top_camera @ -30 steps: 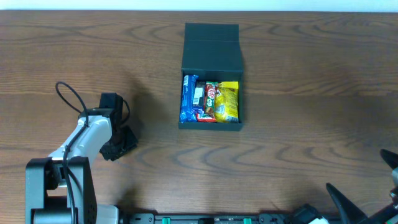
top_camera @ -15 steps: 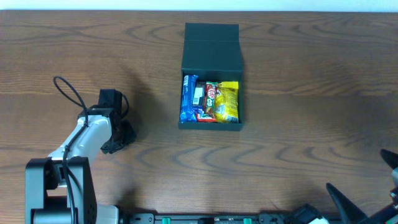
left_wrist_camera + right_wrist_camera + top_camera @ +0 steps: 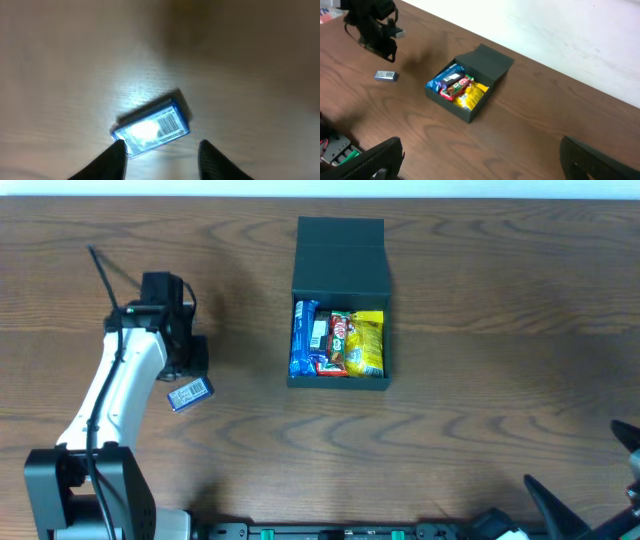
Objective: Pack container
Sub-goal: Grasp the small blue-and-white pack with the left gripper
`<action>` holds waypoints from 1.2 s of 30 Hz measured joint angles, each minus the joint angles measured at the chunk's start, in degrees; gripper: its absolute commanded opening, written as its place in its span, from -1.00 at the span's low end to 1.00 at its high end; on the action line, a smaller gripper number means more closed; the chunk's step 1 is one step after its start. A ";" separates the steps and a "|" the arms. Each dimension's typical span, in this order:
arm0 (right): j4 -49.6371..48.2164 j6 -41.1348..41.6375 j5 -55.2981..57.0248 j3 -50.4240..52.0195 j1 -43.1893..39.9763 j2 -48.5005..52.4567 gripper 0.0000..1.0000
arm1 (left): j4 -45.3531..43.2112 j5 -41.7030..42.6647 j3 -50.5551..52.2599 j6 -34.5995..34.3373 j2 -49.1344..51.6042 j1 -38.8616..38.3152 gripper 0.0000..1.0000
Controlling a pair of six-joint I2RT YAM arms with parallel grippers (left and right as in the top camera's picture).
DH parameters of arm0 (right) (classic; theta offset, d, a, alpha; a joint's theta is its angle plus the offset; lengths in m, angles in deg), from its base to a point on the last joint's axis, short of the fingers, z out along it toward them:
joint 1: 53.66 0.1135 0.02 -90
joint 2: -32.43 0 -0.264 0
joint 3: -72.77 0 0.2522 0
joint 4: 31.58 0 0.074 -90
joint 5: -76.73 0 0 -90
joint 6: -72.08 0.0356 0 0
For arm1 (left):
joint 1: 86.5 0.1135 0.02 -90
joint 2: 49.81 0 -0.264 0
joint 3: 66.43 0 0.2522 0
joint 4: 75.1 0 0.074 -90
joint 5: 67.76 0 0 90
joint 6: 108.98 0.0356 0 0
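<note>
Partly packed: container (image 3: 338, 382) holds snacks (image 3: 338, 340), lid (image 3: 340, 250) up | blue packet (image 3: 189, 393) outside on table (image 3: 480, 330) | left hand (image 3: 162, 160), right hand (image 3: 480, 145) open, empty

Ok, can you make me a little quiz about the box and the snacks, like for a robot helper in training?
1. True or false: the box has its lid open.
2. Where is the loose blue packet? A in the box; B on the table; C on the lid.
3. Fill in: inside the box, the red bar lies between a blue packet and a ____ one.
Key: 1 true; 2 B; 3 yellow.
</note>
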 measured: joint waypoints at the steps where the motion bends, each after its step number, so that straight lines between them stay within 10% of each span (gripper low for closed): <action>1: 0.00 0.00 -0.02 0.00 0.00 0.00 0.98 | 0.61 0.04 -0.24 4.48 0.00 -0.07 0.33; 14: 0.00 0.15 -0.17 0.00 0.00 0.00 0.98 | 8.33 1.53 -0.15 39.56 0.17 0.68 0.63; 36: 0.00 0.15 -0.17 0.00 0.00 0.00 0.99 | 5.51 -0.74 0.02 47.28 12.87 1.79 0.55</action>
